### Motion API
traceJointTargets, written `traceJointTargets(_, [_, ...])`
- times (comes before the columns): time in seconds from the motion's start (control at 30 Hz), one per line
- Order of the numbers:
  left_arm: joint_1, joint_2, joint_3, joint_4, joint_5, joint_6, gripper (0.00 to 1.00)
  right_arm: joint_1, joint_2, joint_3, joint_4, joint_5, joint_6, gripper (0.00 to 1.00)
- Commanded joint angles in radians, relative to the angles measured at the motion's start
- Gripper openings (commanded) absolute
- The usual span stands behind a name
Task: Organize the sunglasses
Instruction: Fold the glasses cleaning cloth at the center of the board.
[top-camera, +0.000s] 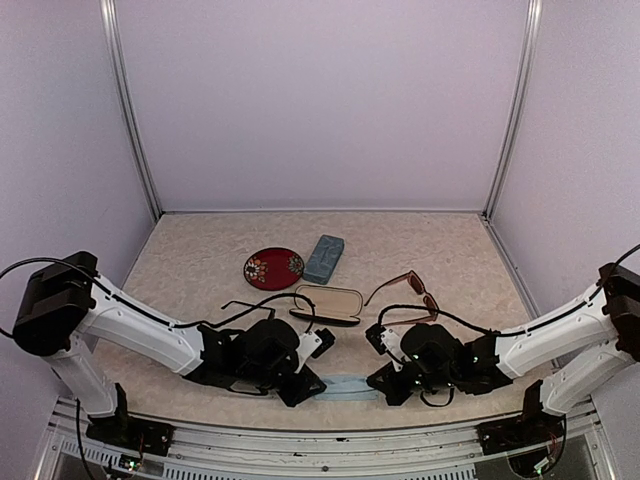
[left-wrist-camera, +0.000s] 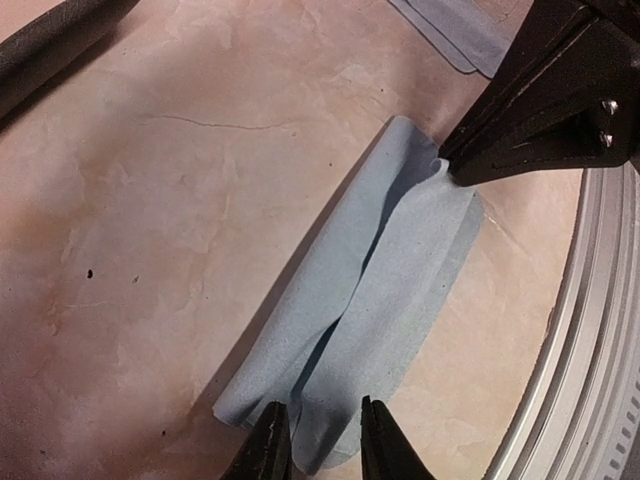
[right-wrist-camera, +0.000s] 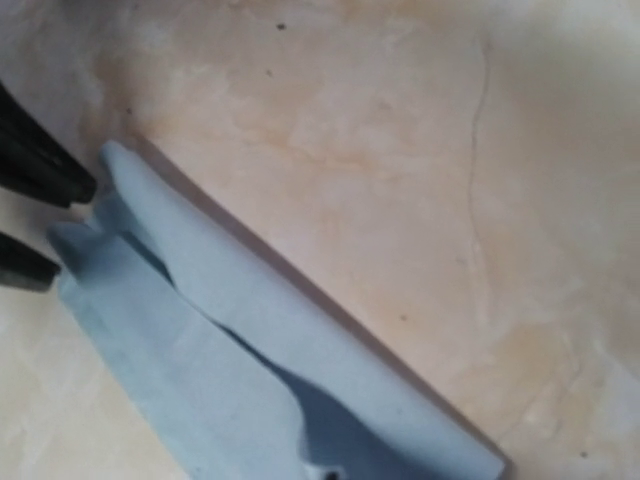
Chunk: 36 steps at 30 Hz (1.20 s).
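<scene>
The reddish-brown sunglasses (top-camera: 410, 290) lie unfolded on the table, behind my right arm and untouched. A folded pale blue cloth (top-camera: 345, 388) (left-wrist-camera: 370, 300) (right-wrist-camera: 230, 340) lies between my two grippers near the front edge. My left gripper (top-camera: 303, 385) (left-wrist-camera: 322, 420) stands open, its two fingertips a little apart on either side of the cloth's near end. In the left wrist view, my right gripper (top-camera: 385, 378) (left-wrist-camera: 455, 170) is shut on the cloth's other end, puckering it there. A thin black line (top-camera: 235, 305) behind the left arm is either frame or cable; I cannot tell which.
An open black oval case (top-camera: 328, 305) with a cream lining lies mid-table. Behind it are a blue-grey rectangular case (top-camera: 324, 258) and a round red patterned disc (top-camera: 273, 268). The metal front rail (left-wrist-camera: 600, 330) runs close to the cloth. White walls enclose the table.
</scene>
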Motion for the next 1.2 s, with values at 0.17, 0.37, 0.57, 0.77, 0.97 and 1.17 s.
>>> traceJointTargets(0.17, [0.008, 0.035, -0.003, 0.027, 0.026, -0.010, 0.21, 0.003, -0.003, -0.021, 0.021, 0.014, 0.018, 0.00])
traceJointTargets(0.37, [0.009, 0.040, -0.001, 0.034, 0.038, -0.011, 0.14, 0.003, 0.002, -0.023, 0.028, 0.011, 0.018, 0.00])
traceJointTargets(0.57, [0.008, 0.042, -0.004, 0.045, 0.056, -0.010, 0.06, 0.004, 0.009, -0.023, 0.033, 0.009, 0.020, 0.00])
traceJointTargets(0.77, [0.008, 0.044, -0.003, 0.047, 0.062, -0.010, 0.02, 0.003, 0.011, -0.021, 0.032, 0.009, 0.020, 0.00])
traceJointTargets(0.97, [0.008, 0.025, -0.006, 0.050, 0.044, -0.011, 0.00, 0.003, 0.007, -0.017, 0.030, 0.008, 0.017, 0.00])
traceJointTargets(1.17, [0.010, -0.010, -0.004, 0.041, -0.010, -0.013, 0.00, 0.002, -0.018, 0.000, 0.004, 0.024, 0.003, 0.00])
